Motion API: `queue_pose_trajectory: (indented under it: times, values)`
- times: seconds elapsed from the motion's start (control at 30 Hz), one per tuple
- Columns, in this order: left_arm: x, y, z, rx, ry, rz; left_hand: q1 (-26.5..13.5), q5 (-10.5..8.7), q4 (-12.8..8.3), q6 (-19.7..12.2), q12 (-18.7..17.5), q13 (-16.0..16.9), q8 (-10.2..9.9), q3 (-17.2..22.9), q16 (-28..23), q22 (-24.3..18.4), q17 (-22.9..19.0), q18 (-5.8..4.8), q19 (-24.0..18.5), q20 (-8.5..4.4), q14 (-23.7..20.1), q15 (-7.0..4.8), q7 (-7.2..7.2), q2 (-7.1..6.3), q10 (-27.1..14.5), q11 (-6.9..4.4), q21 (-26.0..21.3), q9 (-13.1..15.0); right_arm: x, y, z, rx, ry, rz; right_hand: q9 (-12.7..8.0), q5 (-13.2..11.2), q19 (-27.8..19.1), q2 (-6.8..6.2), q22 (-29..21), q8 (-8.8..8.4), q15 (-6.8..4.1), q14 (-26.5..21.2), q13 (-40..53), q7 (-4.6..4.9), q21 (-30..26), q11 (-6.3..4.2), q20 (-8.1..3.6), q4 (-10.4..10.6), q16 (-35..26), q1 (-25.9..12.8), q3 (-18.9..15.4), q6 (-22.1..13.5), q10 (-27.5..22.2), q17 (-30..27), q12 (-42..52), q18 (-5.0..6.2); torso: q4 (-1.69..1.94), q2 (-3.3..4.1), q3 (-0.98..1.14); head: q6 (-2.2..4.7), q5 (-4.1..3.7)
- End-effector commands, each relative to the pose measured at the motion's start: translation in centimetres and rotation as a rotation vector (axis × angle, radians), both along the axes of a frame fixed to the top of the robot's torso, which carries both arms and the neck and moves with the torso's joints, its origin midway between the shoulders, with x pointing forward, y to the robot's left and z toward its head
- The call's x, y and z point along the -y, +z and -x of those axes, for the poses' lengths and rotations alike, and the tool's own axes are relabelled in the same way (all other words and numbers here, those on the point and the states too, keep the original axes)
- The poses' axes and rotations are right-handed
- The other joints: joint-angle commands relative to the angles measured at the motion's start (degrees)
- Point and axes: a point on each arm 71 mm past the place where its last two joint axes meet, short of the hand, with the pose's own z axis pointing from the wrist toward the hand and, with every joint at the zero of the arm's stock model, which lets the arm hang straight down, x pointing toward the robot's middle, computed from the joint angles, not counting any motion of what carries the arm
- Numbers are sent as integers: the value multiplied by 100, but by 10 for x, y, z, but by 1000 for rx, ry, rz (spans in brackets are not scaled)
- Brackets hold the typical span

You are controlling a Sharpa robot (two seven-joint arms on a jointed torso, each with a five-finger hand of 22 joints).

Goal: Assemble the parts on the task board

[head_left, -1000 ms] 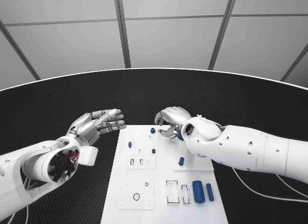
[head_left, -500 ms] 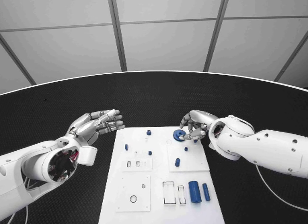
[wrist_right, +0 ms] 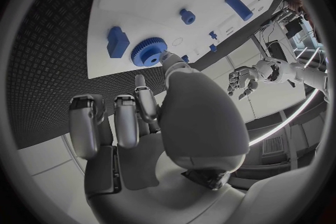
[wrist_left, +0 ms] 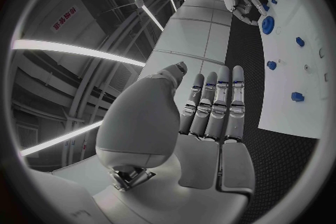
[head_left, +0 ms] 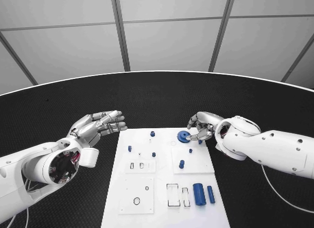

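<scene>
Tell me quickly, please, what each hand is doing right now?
Left hand: open, holding nothing, beside the task board.
Right hand: fingertips at the blue gear; a grip cannot be told.

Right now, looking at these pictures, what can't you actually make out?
- Whether the right hand grips the blue gear or only touches it: head view, fingers cover it.

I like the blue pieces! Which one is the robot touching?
The round toothed blue gear at the board's far end; the right hand has a fingertip on it. The other blue pieces lie untouched.
</scene>
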Motion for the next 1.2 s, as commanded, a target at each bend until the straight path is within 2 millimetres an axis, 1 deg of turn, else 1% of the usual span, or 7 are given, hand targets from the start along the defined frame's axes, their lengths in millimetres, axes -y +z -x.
queue_pose_trajectory:
  times: [0.03, 0.17, 0.27, 0.57, 0.67, 0.8, 1.2]
  values:
    - [0, 0, 0, 0, -1, 0, -36, -27, -2, -19, -20, -7, -25, 20, -22, 3, 9, 70, 37, 5, -27, 19, 131, -18, 11, 24, 33, -8, -1, -1, -2, -4, 0, 2, 8, 49, 596, 5, 1510, 31, 46, 502, 370, 2, 15, 5, 42, -6, 32, 44, -47, -56, 63, 1100, 71, -63, -3, 6, -2, -14, -1]
    - [0, 0, 0, 0, -1, 0, -36, -27, -2, -19, -20, -7, -25, 20, -22, 3, 9, 70, 37, 5, -27, 19, 131, -18, 11, 24, 33, -8, -5, -2, -3, -10, 5, 5, 9, 64, 596, 16, 1510, 41, 52, 508, 468, 9, 15, 12, 48, -3, 46, 51, -67, -72, 140, 1131, 188, -63, -4, 5, 1, -27, 3]
    - [0, 0, 1, -1, 0, 0, -36, -27, -2, -19, -20, -7, -25, 20, -22, 3, 9, 70, 37, 5, -27, 19, 131, -18, 11, 24, 33, -8, -7, -2, -4, -14, 10, 7, 12, 70, 596, 28, 1510, 55, 57, 514, 539, 12, 15, 16, 53, -2, 59, 53, -82, -77, 196, 1162, 273, -63, -4, 1, -5, -48, 7]
    - [-1, 0, 1, -1, 0, 0, -36, -27, -2, -19, -20, -7, -25, 20, -22, 3, 9, 70, 37, 5, -27, 19, 131, -18, 11, 24, 33, -8, -11, -4, -6, -27, 18, 14, 16, 74, 596, 52, 1510, 81, 65, 526, 674, 16, 15, 22, 62, -2, 81, 57, -104, -79, 305, 1216, 434, -63, -14, -2, -2, -45, 31]
    - [-1, 0, 1, -1, -1, 0, -36, -27, -2, -19, -20, -7, -25, 20, -22, 3, 9, 70, 37, 5, -27, 19, 131, -18, 11, 24, 33, -8, -13, -4, -7, -30, 19, 15, 16, 77, 596, 63, 1510, 89, 67, 528, 690, 17, 15, 23, 64, -4, 87, 62, -105, -78, 315, 1230, 453, -63, -11, -2, 1, -57, 32]
    - [-1, 0, 1, -1, 0, 0, -36, -27, -2, -19, -20, -7, -25, 20, -22, 3, 9, 70, 37, 5, -27, 19, 131, -18, 11, 24, 33, -8, -14, -5, -9, -35, 19, 19, 17, 80, 596, 77, 1510, 95, 68, 530, 703, 18, 15, 24, 66, -9, 90, 78, -98, -78, 324, 1237, 470, -63, -6, -4, -4, -63, 43]
    - [-2, 0, 2, -2, 0, -1, -36, -27, -2, -19, -20, -7, -25, 20, -22, 3, 9, 70, 37, 5, -27, 19, 131, -18, 11, 24, 33, -8, -19, -8, -11, -54, 30, 30, 23, 123, 596, 158, 1510, 190, 67, 540, 883, 6, 15, 16, 72, -29, 112, 213, 42, 34, 465, 1289, 684, -63, -13, 4, 3, -89, 72]
